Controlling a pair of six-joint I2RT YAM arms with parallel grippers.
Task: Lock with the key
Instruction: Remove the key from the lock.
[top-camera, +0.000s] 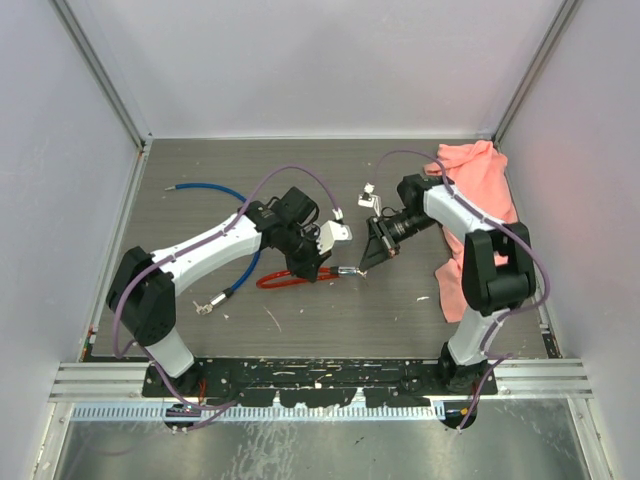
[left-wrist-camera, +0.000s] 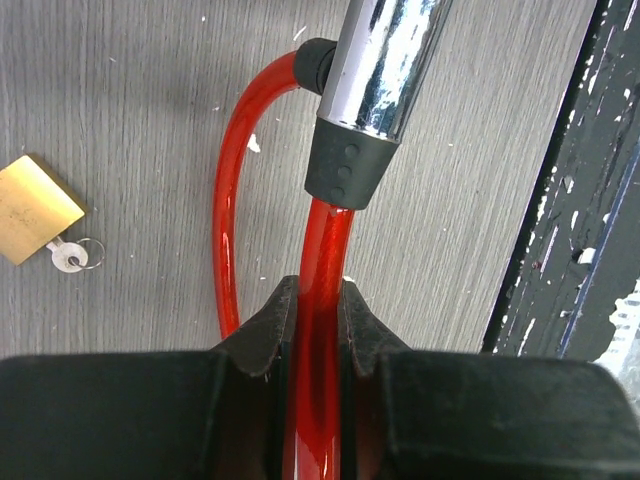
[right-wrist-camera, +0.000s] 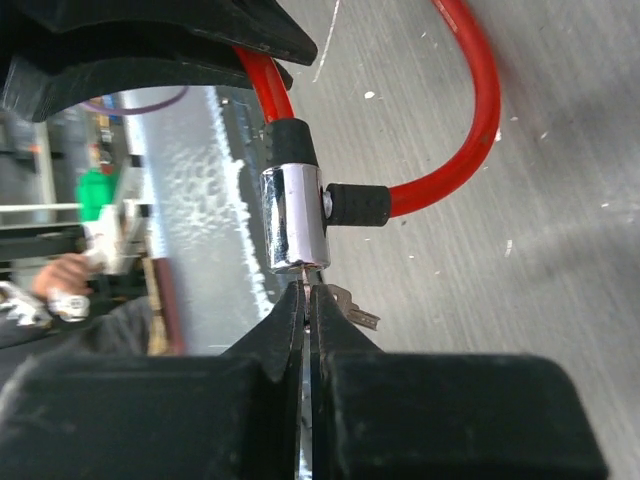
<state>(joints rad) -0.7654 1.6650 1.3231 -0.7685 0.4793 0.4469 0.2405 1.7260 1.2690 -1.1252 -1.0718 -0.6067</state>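
Clamped the left pincer (left-wrist-camera: 318, 305) tight on the glossy red coated cable (left-wrist-camera: 228, 190), just below the black rubber collar (left-wrist-camera: 345, 160) of the shiny chrome lock cylinder (left-wrist-camera: 385, 50). Pressed the right pincer (right-wrist-camera: 306, 300) together on a thin flat silver key (right-wrist-camera: 304, 278), seen edge-on, tip at the keyhole end of that cylinder; cannot tell how deep. Saw further small keys (right-wrist-camera: 352, 312) hanging just behind the right fingertips. Brought both pincers nose to nose between the two arms, near the middle of the grey wood-grain worktop (top-camera: 330, 330), with the rest of the red loop held up above the surface toward the left arm. Found beside the loop, in the left wrist view, a small square brass padlock (left-wrist-camera: 30, 208) with a ringed key (left-wrist-camera: 68, 258) at its edge. Saw farther out a blue cable (top-camera: 215, 190) behind the left arm and a crumpled salmon-pink cloth (top-camera: 478, 175) in the far right corner.
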